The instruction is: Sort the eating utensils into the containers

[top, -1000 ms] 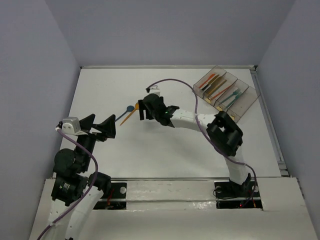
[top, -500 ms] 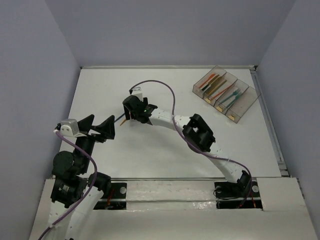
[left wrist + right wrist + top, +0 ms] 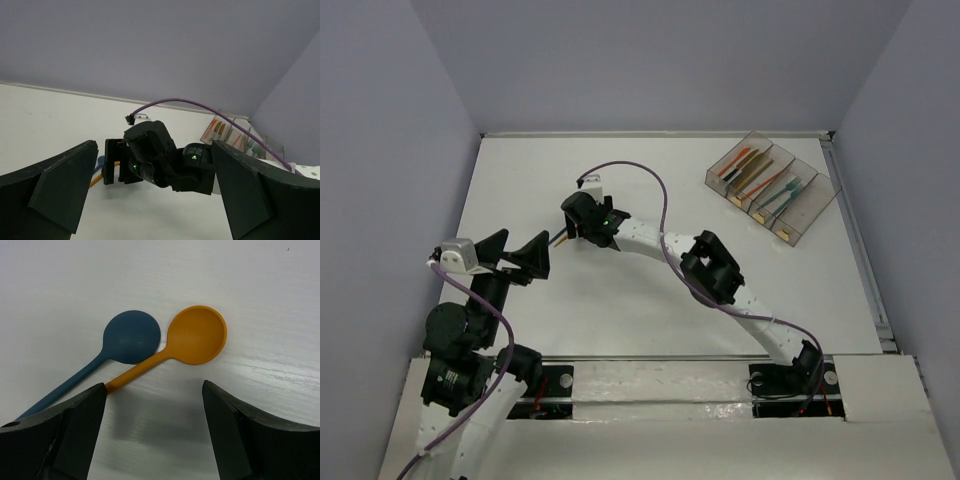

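Right gripper (image 3: 152, 392): hovering low over two spoons, jaws spread wide, gripping nothing.
Orange spoon (image 3: 196, 335): lying on the table (image 3: 240, 270), its bowl just beside the blue spoon (image 3: 131, 336).
Left gripper (image 3: 517, 252): gaping wide, empty.
Containers (image 3: 812, 208): sitting far right, holding other utensils.

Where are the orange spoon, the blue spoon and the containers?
orange spoon (image 3: 196, 335): right wrist view, on its bowl.
blue spoon (image 3: 131, 336): right wrist view, on its bowl.
containers (image 3: 817, 203): top view, on the bare end bin.
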Available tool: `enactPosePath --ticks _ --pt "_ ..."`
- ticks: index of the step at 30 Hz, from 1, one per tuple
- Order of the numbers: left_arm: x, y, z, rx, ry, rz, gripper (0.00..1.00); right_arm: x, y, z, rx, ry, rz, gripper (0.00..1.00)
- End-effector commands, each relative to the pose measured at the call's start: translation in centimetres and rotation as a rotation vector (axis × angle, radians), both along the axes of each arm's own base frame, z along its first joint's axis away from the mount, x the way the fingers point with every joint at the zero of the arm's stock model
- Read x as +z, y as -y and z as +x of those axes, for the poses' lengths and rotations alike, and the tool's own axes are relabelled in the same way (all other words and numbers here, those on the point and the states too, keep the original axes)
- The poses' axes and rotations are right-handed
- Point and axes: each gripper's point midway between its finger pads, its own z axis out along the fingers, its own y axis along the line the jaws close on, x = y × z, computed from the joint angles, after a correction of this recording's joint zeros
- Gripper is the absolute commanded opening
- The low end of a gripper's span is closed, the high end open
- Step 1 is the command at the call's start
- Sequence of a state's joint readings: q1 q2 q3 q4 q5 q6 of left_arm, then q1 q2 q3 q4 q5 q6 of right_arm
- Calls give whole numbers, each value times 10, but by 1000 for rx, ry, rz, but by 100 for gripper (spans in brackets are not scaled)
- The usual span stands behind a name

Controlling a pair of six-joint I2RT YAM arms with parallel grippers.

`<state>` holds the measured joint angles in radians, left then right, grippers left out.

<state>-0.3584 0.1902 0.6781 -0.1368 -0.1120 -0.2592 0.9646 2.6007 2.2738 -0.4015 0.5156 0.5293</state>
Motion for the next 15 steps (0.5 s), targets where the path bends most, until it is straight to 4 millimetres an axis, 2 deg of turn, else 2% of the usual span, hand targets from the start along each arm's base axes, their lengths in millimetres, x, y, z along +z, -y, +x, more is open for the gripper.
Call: enactPosePath --ticks 1,6,10,11,15 --pt "14 1 -5 -14 60 -12 99 6 -16 -12 2 -28 119 83" --pt "14 3 -7 -28 63 -13 99 12 -22 -12 -31 -36 199 84" --pt "14 3 -7 -28 63 -15 99 9 -23 -8 -54 -25 204 84" --pt "14 3 -7 -28 62 -13 99 -1 -19 -8 -59 -34 174 84" --pt "15 2 -8 -25 66 -15 99 -15 -11 -8 -70 -35 113 80"
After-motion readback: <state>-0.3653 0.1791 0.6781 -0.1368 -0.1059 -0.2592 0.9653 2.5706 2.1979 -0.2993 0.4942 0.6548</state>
